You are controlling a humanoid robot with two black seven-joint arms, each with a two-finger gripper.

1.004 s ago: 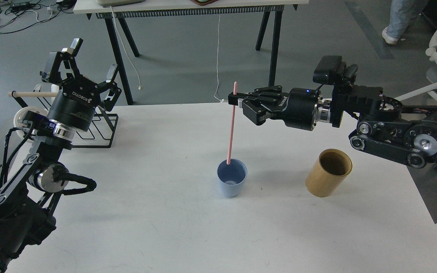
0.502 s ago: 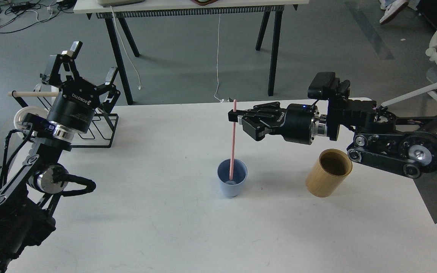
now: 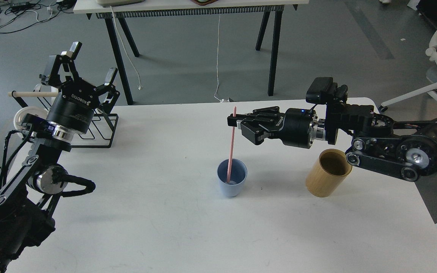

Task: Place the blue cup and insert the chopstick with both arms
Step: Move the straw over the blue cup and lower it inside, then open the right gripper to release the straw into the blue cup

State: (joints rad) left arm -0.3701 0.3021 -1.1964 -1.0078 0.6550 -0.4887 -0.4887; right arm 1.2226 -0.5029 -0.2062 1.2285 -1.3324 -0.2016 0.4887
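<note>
Blue cup (image 3: 232, 182) placed on your desk (image 3: 165, 227); right gripper (image 3: 233, 122) fingers grasping pink chopstick (image 3: 232, 148), tip inside; left gripper (image 3: 85, 74) released, idle; release pending.

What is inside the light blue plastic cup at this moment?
The lower end of a pink chopstick stands inside the light blue plastic cup, its top pinched by the right gripper. Whether the tip touches the cup's bottom cannot be told; the near wall hides part of the inside.

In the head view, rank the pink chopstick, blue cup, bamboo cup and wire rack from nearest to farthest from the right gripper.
1. Pink chopstick, held in the right gripper.
2. Blue cup, below it.
3. Bamboo cup, under that arm.
4. Wire rack, far left.
</note>
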